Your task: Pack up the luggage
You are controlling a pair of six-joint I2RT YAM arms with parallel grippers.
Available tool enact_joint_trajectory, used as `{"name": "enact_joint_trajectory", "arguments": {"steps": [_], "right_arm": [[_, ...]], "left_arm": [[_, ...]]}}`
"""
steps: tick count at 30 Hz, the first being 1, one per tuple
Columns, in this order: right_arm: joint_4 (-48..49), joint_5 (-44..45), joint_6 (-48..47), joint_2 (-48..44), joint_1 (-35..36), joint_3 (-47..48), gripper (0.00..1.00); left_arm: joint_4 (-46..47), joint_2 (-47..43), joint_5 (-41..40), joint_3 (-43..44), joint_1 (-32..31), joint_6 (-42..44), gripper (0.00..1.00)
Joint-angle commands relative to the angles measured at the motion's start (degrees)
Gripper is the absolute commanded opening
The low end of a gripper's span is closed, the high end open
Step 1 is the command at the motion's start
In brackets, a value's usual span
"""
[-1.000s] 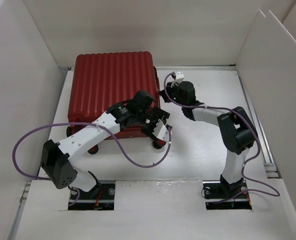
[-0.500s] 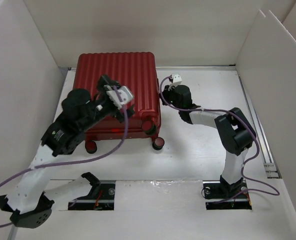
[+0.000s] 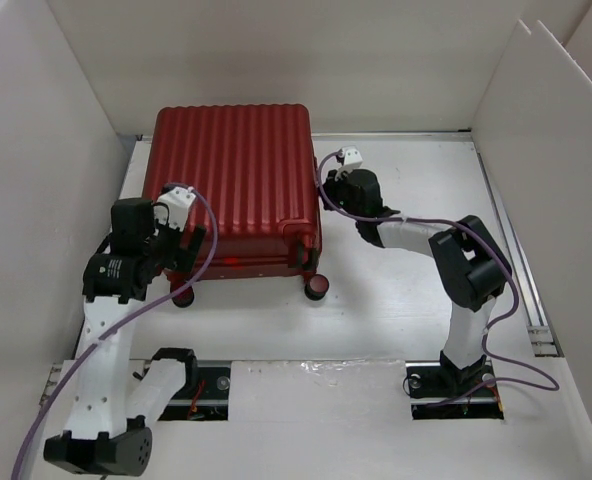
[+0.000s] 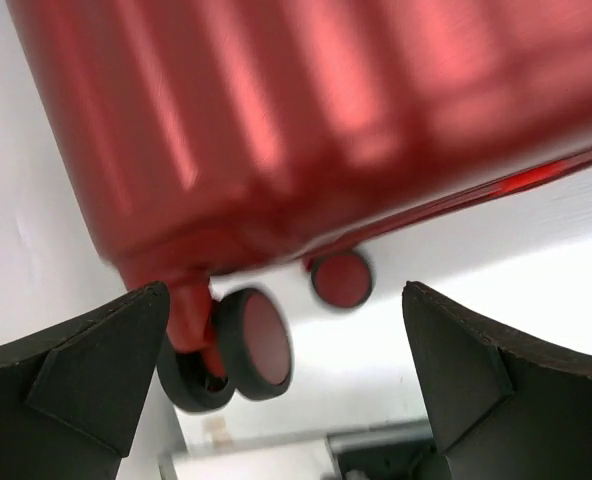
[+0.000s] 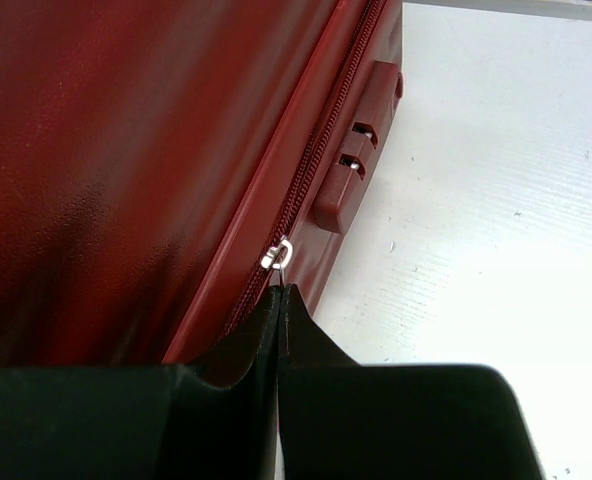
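**Suitcase is zipped up flat on the table, one arm on the zipper**

Top camera first: the dark red suitcase (image 3: 231, 180) is lying flat and closed on the far left part of the white table (image 3: 406, 300), ribbed shell facing up. Its little black wheels (image 3: 316, 288) stick out toward the near edge. The left gripper (image 3: 186, 258) is down at the near-left corner of the case, right by the wheel there. The right gripper (image 3: 324, 193) is pressed up against the case's right side, about halfway along.

Left wrist cam: it's blurry, but you can see the left gripper (image 4: 284, 290) has its fingers (image 4: 96, 350) spread wide with nothing between them. It's looking at the bottom corner of the suitcase (image 4: 306, 120) and two wheels (image 4: 251, 345).

Right wrist cam: the right gripper (image 5: 279, 292) is clamped fully shut. The tips sit right under the silver zipper pull (image 5: 276, 255), and the tab looks pinched between them. The zipper (image 5: 326, 130) runs up the edge of the suitcase (image 5: 126, 150), with the lock (image 5: 356, 175) just beyond on the side.
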Motion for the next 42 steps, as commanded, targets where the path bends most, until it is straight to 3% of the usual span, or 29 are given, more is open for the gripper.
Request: {"name": "enact_joint_trajectory", "arguments": {"steps": [1,4,6,8,9,10,12,14,17,18,19,21,22,24,25,27,30,31,36,40,41,42], "right_arm": [[-2.09,-3.68,0.79,0.22,3.05,2.22,0.00],[-2.09,-3.68,0.79,-0.31,3.67,2.84,0.00],[-2.09,-4.21,1.31,-0.31,3.67,2.84,0.00],[-2.09,-4.21,1.31,-0.83,4.19,2.84,0.00],[-2.09,-4.82,1.31,-0.84,4.19,2.84,0.00],[-2.09,-4.83,1.31,-0.84,4.19,2.84,0.00],[-2.09,-5.61,1.31,-0.84,4.19,2.84,0.00],[-1.57,-6.41,1.31,-0.84,4.72,2.31,0.00],[-0.52,-7.02,0.79,-0.31,6.04,1.09,0.00],[-0.51,-7.02,0.79,-0.31,7.00,1.08,0.00],[-0.51,-6.50,0.00,-0.31,7.53,0.38,0.00],[0.71,-6.50,-1.23,-1.54,9.37,-1.29,0.00],[0.72,-6.50,-2.10,-1.54,9.99,-1.90,0.00],[2.82,-6.50,-2.72,-3.29,12.18,-4.44,0.00],[2.83,-6.50,-3.34,-3.30,13.06,-5.15,0.00],[3.36,-3.16,-3.34,-4.09,15.69,-5.69,0.00],[3.36,-2.63,-2.03,-3.57,16.93,-5.69,0.00],[3.36,-2.11,-0.37,-3.56,16.94,-5.69,0.00],[5.64,-2.10,1.75,-3.56,17.55,-6.22,0.00],[5.64,-3.41,1.75,-3.56,18.17,-6.22,0.00],[6.16,-3.42,1.75,-3.56,18.78,-6.22,0.00],[6.17,-3.42,1.06,-3.56,19.48,-6.22,0.00]], "left_arm": [[-0.37,0.96,-4.33,-3.99,4.99,-1.97,1.00],[5.32,1.59,-10.99,-9.34,6.33,-2.49,0.94],[7.80,1.59,-15.40,-11.12,6.33,-3.02,0.83],[10.18,2.99,-18.50,-12.27,9.99,-2.50,0.80],[10.18,2.99,-17.46,-12.88,11.76,-1.71,0.80],[11.14,3.78,-15.70,-13.75,13.69,-0.75,0.89],[13.78,5.97,-8.94,-14.99,18.34,2.93,0.95],[18.41,8.86,-5.78,-17.79,18.37,5.23,0.96],[24.84,11.95,-2.77,-20.26,18.37,11.99,0.86],[31.04,13.70,-2.16,-22.09,18.37,13.75,0.80],[34.67,14.50,-1.63,-22.98,18.37,15.59,0.65],[41.53,15.82,2.13,-25.35,18.37,23.06,0.53],[48.26,17.30,3.63,-25.97,18.37,25.00,0.50],[53.23,19.24,7.67,-25.98,17.84,27.55,0.47],[54.38,21.86,13.52,-23.02,17.84,27.48,0.46],[54.39,24.34,19.53,-18.01,17.84,23.02,0.51],[47.04,26.28,31.40,-6.23,17.84,11.60,0.74],[43.97,26.81,33.77,-0.90,17.84,9.57,1.00],[17.34,23.49,42.40,7.06,17.84,14.80,1.00],[-6.47,18.82,46.54,11.37,15.22,34.46,1.00],[-9.56,17.68,45.84,11.37,13.55,39.03,1.00],[-9.68,16.28,42.18,8.33,11.19,37.77,1.00]]}}
